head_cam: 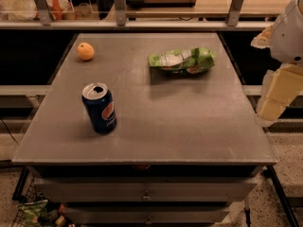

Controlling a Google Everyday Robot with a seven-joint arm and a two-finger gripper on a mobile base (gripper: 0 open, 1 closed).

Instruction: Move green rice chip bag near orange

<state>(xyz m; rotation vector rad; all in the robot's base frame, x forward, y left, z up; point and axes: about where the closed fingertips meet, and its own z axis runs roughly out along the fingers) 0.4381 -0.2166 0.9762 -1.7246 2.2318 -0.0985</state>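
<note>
— While the gripper (273, 105) hangs off the table's (199, 131) right edge, where does the green rice chip bag (182, 60) lie?
— Left of it and farther back, lying flat, long axis pointing toward the orange (85, 51), which is well beyond.
— Gripper spread or closed?
— Spread; the frame edge cuts off the arm, so probably only part shows. The Pepsi can (100, 108) stands off that line.
</note>
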